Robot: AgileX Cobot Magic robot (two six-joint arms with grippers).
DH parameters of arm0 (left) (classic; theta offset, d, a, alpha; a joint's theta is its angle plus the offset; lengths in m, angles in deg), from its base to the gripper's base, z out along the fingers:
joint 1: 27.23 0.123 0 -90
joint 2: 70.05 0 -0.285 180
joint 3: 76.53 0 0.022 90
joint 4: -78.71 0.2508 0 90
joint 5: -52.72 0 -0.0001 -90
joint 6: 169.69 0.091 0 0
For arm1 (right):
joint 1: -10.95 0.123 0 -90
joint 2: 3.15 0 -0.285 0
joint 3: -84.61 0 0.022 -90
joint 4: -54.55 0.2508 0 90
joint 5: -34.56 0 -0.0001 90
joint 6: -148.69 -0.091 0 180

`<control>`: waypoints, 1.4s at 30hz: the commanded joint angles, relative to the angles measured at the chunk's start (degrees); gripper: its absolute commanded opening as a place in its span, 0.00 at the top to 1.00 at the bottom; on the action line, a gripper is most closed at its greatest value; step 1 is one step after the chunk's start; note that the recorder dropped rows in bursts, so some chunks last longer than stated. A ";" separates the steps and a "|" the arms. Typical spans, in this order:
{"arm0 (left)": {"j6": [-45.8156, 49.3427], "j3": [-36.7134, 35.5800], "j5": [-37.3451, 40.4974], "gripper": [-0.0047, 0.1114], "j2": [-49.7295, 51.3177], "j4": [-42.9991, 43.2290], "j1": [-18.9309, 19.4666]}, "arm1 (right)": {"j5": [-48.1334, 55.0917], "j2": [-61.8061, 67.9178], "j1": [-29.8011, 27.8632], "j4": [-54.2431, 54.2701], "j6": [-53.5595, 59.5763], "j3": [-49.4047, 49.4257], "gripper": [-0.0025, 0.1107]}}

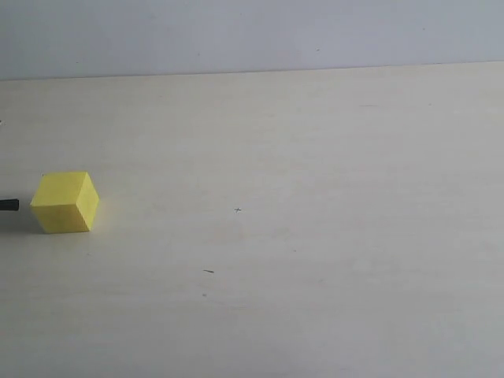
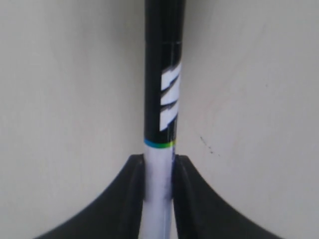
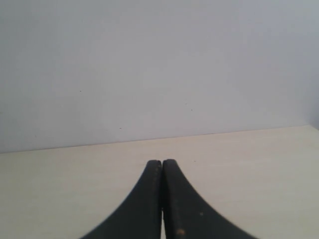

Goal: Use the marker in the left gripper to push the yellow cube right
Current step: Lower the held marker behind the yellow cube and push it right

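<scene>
The yellow cube (image 1: 66, 202) rests on the pale table at the far left of the exterior view. Just left of it, a black marker tip (image 1: 9, 205) pokes in from the frame edge, a small gap away from the cube. In the left wrist view my left gripper (image 2: 159, 162) is shut on the marker (image 2: 164, 99), its fingers (image 2: 133, 189) clamping the white barrel while the black cap with white lettering sticks out ahead. The cube does not show in that view. My right gripper (image 3: 162, 163) is shut with nothing in it, over bare table.
The pale wooden table (image 1: 315, 236) stretches wide to the right of the cube, with only tiny dark specks (image 1: 208, 272) on it. A grey-white wall (image 1: 252, 31) runs along the table's far edge.
</scene>
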 commanded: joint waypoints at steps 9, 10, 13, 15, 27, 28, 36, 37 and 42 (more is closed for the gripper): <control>7.31 -0.28 -5.08 0.96 1.84 -8.55 -1.40 | -0.14 -0.38 -0.43 -0.03 -0.04 0.23 0.98; 7.71 -0.28 -5.08 0.96 1.84 -8.78 -2.20 | -0.14 -0.38 -0.43 -0.03 -0.04 0.23 0.98; 7.85 -0.28 -6.64 0.96 1.84 -8.91 -5.73 | -0.14 -0.38 -0.43 -0.03 -0.04 0.23 0.98; 7.85 -0.28 -7.89 0.96 1.84 -8.91 -8.22 | -0.14 -0.38 -0.43 -0.03 -0.04 0.23 0.98; 6.03 -0.28 -4.97 0.96 1.93 -9.40 -7.13 | -0.14 -0.38 -0.43 -0.03 -0.04 0.23 0.98; 6.13 -0.28 -4.55 0.96 1.93 -9.92 -8.39 | -0.14 -0.38 -0.43 -0.03 -0.04 0.23 0.98; -0.73 -0.28 -0.76 0.96 1.93 -10.16 -13.94 | -0.14 -0.38 -0.43 -0.03 -0.04 0.23 0.98; -1.60 -0.38 1.71 0.96 1.93 -10.16 -13.03 | -0.14 -0.38 -0.43 -0.03 -0.04 0.23 0.98; -1.72 -0.37 4.26 0.96 1.93 -10.26 -12.77 | -0.14 -0.38 -0.43 -0.03 -0.04 0.23 0.98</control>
